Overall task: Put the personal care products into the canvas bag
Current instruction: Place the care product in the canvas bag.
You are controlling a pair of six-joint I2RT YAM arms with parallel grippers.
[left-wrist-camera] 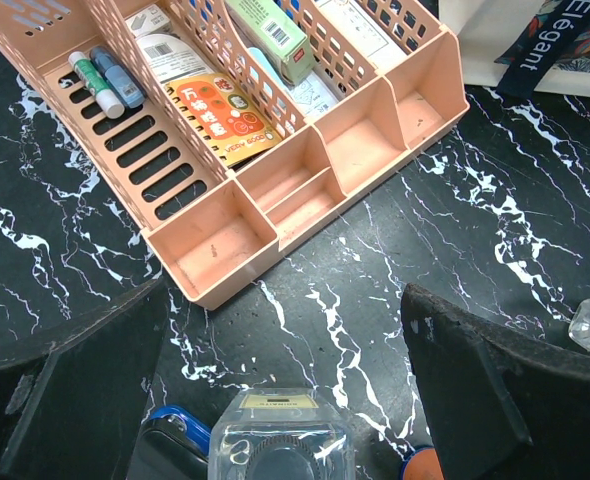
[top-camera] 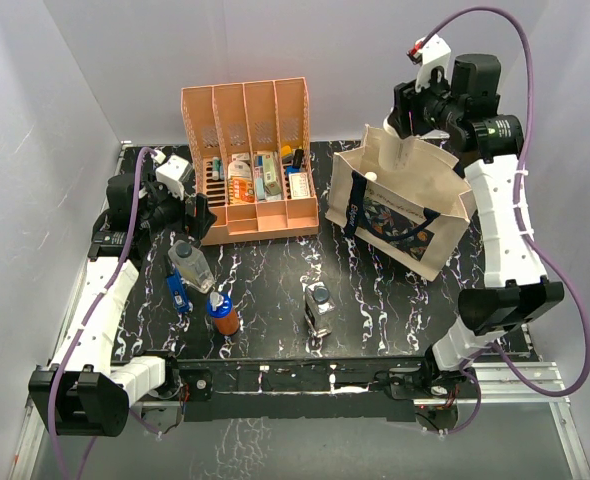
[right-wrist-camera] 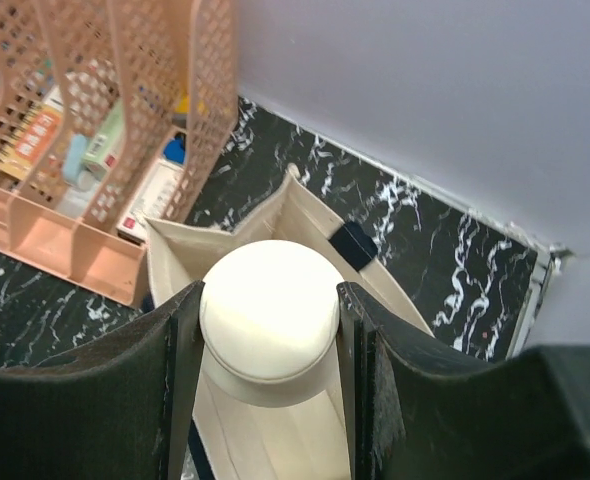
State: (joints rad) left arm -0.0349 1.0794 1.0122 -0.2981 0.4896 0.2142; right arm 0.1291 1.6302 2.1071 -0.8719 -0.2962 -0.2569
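Left wrist view gave the only readable word: "Elegant", in pale blue letters on the navy strap of the canvas bag [left-wrist-camera: 475,30]. An orange pack [left-wrist-camera: 220,120] lying in the orange file rack [left-wrist-camera: 215,250] carried Chinese characters, too small to make out. A green and white box [left-wrist-camera: 275,35] beside it had printing that could not be read.

The bag [top-camera: 405,215] was cream canvas with navy strap handles and a dark picture on its side. It stood upright and open on the black marbled table [top-camera: 375,290], just right of the rack.

The right hand [right-wrist-camera: 270,330] gripped the white cylinder bottle [right-wrist-camera: 270,310] with a finger pressed on each side. It held the bottle upright directly over the bag's open mouth.

The left hand [left-wrist-camera: 285,380] was spread wide and held nothing, hanging above the clear grey-capped bottle [top-camera: 190,262]. That bottle stood on the table in front of the rack. Near it stood the small blue bottle [top-camera: 178,292] and the orange-brown blue-capped bottle [top-camera: 223,313]. The clear square dark-capped bottle [top-camera: 318,308] stood farther right, apart from the bag.
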